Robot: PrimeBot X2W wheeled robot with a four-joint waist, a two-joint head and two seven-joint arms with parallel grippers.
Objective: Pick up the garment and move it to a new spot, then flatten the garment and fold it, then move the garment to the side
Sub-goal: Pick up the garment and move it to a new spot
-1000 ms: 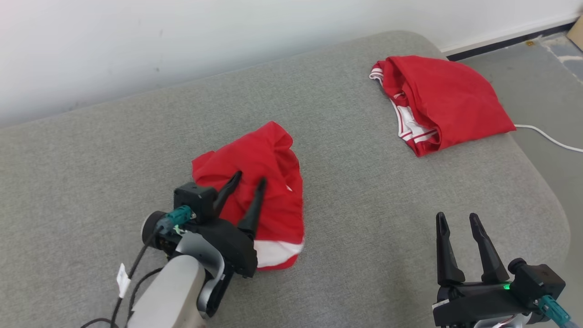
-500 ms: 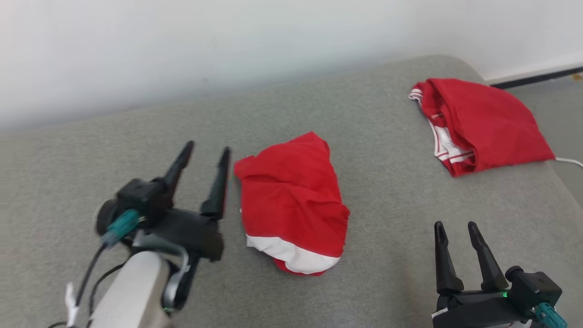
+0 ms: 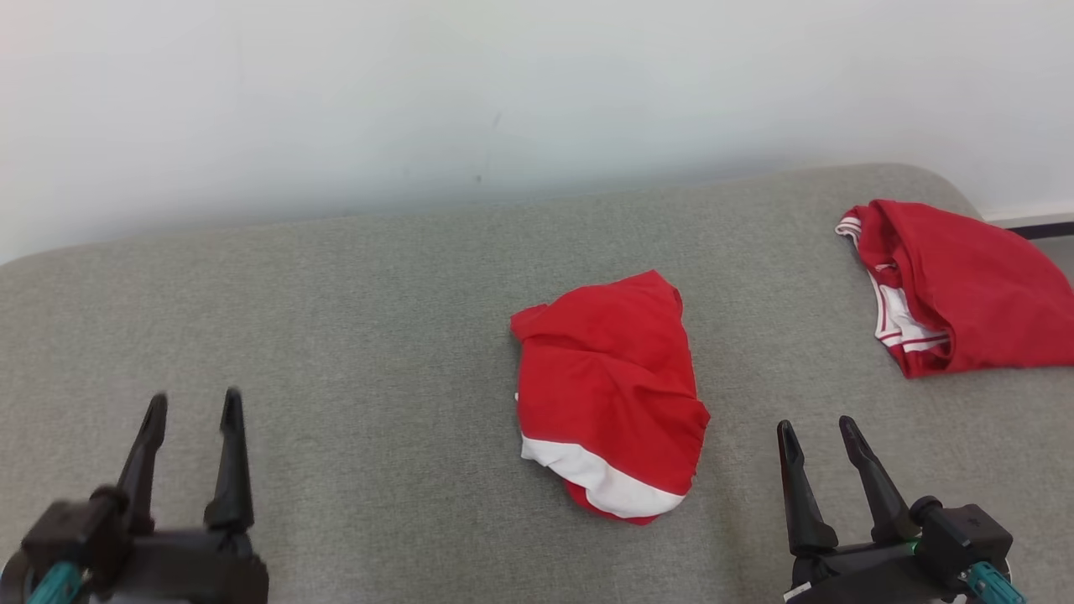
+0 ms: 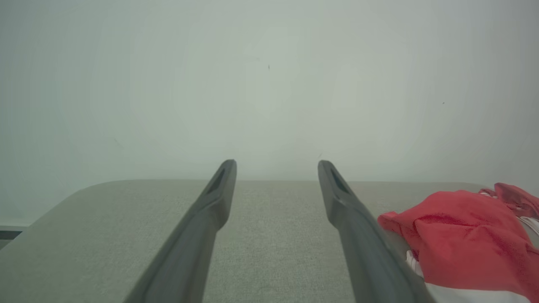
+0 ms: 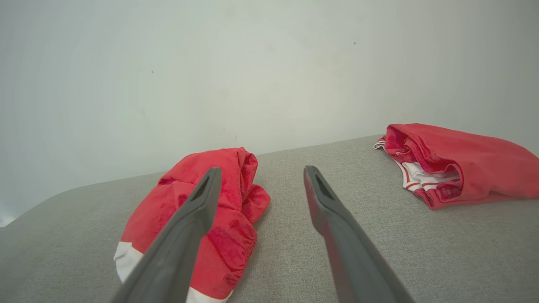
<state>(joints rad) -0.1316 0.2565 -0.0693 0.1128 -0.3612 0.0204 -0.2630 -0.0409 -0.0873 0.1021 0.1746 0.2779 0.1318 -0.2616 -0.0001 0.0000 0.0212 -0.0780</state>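
Observation:
The garment (image 3: pixel 608 394) is red with a white band, lying crumpled in a loose heap in the middle of the grey cushion (image 3: pixel 336 335). Nothing is holding it. My left gripper (image 3: pixel 195 398) hovers open at the lower left, well apart from the garment, its fingers empty. In the left wrist view the left gripper (image 4: pixel 276 163) points at the wall, with the garment (image 4: pixel 463 227) off to its right. My right gripper (image 3: pixel 815 424) stands open at the lower right, just right of the heap. The right wrist view has the garment (image 5: pixel 236 235) partly behind the right gripper's (image 5: pixel 262 169) left finger.
A second red garment (image 3: pixel 965 285) with white striped trim lies near the cushion's far right end, also seen as a red garment (image 5: pixel 459 160) from the right wrist. A pale wall (image 3: pixel 503 101) runs along the back edge. Bare cushion stretches to the left.
My left gripper has opened, let go of the garment and drawn back to the lower left. The garment now lies free. The head camera has swung, shifting the whole picture.

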